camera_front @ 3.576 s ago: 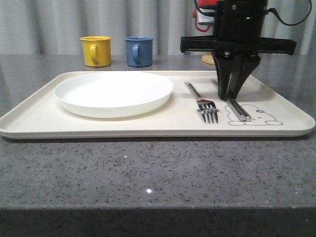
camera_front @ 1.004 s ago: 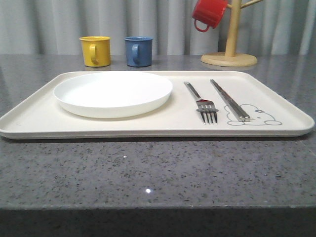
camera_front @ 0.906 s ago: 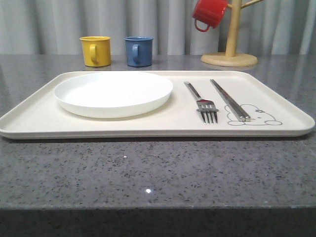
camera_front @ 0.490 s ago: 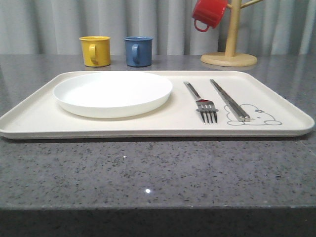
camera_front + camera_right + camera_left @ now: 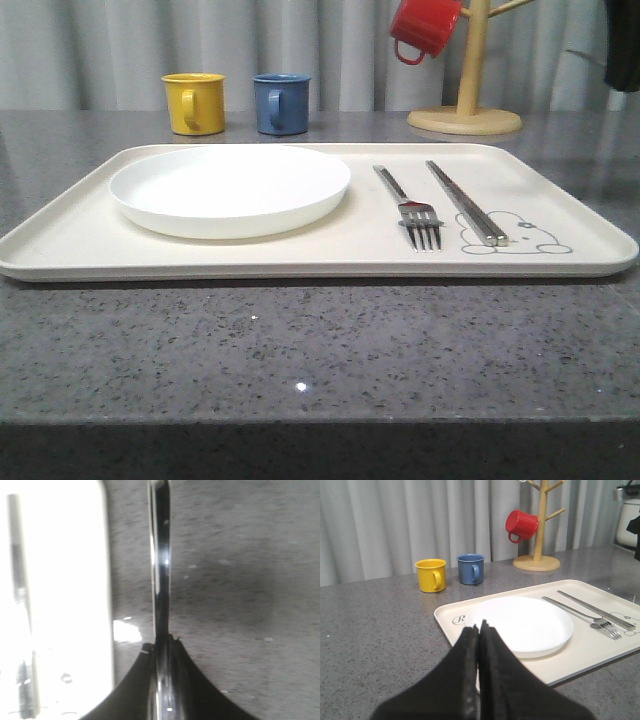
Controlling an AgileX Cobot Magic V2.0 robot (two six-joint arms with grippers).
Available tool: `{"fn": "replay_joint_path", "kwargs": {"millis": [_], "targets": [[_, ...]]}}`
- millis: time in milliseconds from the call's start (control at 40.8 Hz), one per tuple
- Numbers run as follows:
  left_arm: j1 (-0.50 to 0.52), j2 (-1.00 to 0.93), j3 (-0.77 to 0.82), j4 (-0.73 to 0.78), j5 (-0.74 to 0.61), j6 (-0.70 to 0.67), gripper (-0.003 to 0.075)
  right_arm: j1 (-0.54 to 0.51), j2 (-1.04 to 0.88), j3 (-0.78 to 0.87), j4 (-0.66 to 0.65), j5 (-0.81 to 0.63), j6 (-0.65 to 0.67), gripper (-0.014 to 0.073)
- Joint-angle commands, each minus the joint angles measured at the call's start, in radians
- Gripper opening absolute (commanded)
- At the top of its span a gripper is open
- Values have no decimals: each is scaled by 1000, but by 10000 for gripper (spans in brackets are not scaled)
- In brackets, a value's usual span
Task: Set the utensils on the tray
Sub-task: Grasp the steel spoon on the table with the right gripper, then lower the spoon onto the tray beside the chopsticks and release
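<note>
Right hand [image 5: 161, 647] grips the spoon [image 5: 160, 570] beside the tray [image 5: 60, 605].

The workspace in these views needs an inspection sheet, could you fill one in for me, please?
Surface: grey speckled countertop.
Job's things: tray holds white plate, fork, chopsticks.
Clutter: yellow mug, blue mug, red mug hanging on wooden mug tree.
Grippers: left gripper shut, empty; right gripper shut on slim shiny metal utensil, beside the tray.
Cables: nothing seen.
Surroundings: grey curtain.
</note>
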Motion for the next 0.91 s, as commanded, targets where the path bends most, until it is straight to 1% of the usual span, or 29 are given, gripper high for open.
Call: {"fn": "replay_joint_path", "kwargs": {"millis": [0, 147, 416, 588, 833, 882], "targets": [[3, -20, -25, -13, -77, -11, -18, 55, -17, -24, -5, 83, 37, -13], [3, -20, -25, -13, -77, -11, -18, 102, 12, -24, -3, 47, 65, -13], [3, -20, -25, -13, -77, -11, -18, 102, 81, -24, 28, 27, 103, -13], [3, -20, -25, -13, -77, -11, -18, 102, 123, -24, 81, 17, 114, -13], [3, -20, -25, -13, -77, -11, -18, 102, 150, -24, 83, -4, 152, -11], [3, -20, -25, -13, -77, -11, -18, 102, 150, -24, 83, -9, 153, 1]]}}
